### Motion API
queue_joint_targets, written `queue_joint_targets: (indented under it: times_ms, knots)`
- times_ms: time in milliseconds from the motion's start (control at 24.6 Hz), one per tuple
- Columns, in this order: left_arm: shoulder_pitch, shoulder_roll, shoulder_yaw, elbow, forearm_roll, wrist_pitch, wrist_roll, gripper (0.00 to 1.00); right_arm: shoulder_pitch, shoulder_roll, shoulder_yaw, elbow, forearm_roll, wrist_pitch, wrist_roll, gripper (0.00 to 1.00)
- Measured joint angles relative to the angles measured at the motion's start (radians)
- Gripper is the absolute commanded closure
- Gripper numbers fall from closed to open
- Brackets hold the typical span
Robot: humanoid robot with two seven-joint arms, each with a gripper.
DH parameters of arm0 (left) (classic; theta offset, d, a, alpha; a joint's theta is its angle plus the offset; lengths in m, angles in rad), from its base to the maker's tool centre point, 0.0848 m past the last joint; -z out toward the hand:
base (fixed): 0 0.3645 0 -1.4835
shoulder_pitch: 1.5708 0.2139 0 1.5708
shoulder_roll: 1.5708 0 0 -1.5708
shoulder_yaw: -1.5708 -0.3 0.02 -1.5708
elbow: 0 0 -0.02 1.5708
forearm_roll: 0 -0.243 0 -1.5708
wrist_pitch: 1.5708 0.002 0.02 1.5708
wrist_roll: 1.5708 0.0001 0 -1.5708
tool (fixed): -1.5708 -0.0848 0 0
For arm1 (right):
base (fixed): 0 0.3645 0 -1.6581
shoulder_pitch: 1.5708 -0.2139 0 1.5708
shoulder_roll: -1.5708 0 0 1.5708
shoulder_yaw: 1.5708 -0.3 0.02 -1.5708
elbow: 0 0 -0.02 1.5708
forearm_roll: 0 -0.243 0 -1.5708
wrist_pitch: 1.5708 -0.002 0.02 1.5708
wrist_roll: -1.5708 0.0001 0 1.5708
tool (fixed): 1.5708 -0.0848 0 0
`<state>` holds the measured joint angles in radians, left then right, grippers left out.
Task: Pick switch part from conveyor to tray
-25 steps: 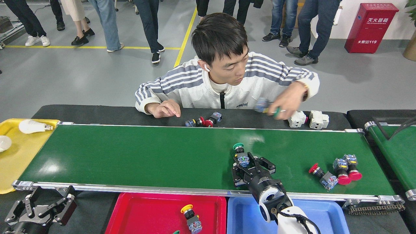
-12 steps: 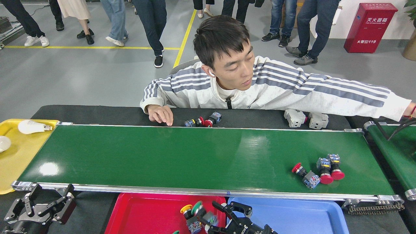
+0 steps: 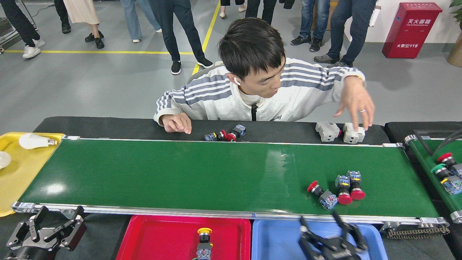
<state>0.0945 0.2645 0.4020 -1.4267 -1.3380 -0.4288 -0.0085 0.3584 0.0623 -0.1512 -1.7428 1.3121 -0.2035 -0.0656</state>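
Three switch parts (image 3: 335,190) lie clustered on the conveyor (image 3: 180,173), toward its right end and close to the near rail. Each has a red mushroom-shaped button cap, a black barrel and a blue-grey contact block; two stand side by side touching, caps toward the near rail, and the third lies tilted just to their left with its cap pointing up-left. The right gripper (image 3: 330,234) hovers above the blue tray (image 3: 274,238) at the near edge of the bench, its black fingers spread apart with nothing between them, just short of the near rail and below the cluster. The left gripper (image 3: 45,229) sits off the conveyor's near left corner, fingers spread and empty. In the red tray (image 3: 151,238) one switch part with a yellow cap (image 3: 204,240) lies on its side, cap toward the conveyor. Beyond the far rail, a person's hand (image 3: 355,104) reaches over two white blocks (image 3: 339,131), fingertips touching the right one. A yellow tray (image 3: 18,173) at the left end holds a light bulb (image 3: 34,141).
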Motion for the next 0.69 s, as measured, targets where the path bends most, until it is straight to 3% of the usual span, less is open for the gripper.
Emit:
queue_joint_targets:
  times_ms: [244,487,690]
  knots:
    - [-0.003,0.0,-0.005,-0.001,0.0,-0.002,0.0,0.0,-0.046,-0.015,-0.02,0.013,-0.002,0.024,-0.02,0.0]
    - [-0.016,0.001,-0.006,-0.001,0.0,-0.004,0.0,0.0,-0.186,-0.014,0.142,0.08,0.114,0.028,0.054,0.0]
    - [-0.016,0.002,-0.005,0.004,0.0,-0.005,0.0,0.0,-0.305,-0.008,0.256,0.174,0.138,0.081,0.139,0.0]
